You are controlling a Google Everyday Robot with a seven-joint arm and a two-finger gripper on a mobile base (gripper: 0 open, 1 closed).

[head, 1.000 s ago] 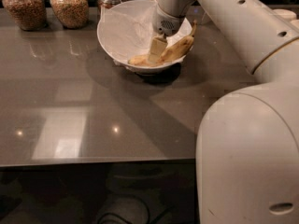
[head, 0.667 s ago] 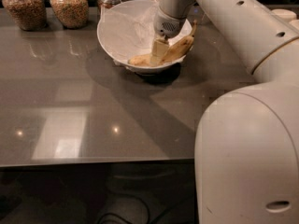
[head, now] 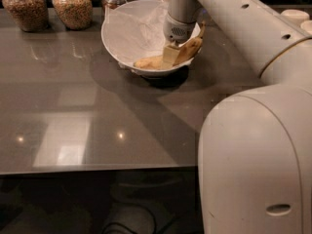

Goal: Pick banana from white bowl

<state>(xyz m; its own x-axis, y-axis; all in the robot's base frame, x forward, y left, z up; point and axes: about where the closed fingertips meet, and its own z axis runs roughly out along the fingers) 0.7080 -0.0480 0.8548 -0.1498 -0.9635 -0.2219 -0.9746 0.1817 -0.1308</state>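
Observation:
The white bowl (head: 122, 33), wide and lined with crinkled white paper, stands on the grey table at the back centre. The banana (head: 190, 48), yellow with brown blemishes, lies along the bowl's front right side, one end low in the bowl (head: 144, 62) and the other up against the right rim. My gripper (head: 170, 56) reaches down from above into the bowl and sits right at the banana's middle, hiding that part of it. The banana rests in the bowl.
Several glass jars of grains or nuts (head: 73, 6) stand along the table's back edge to the left of the bowl. Small stacked off-white bowls (head: 295, 16) sit at the far right. My white arm and base (head: 253, 155) fill the right foreground.
Almost nothing: my gripper has settled slightly lower onto the banana, and the banana and bowl stay where they were.

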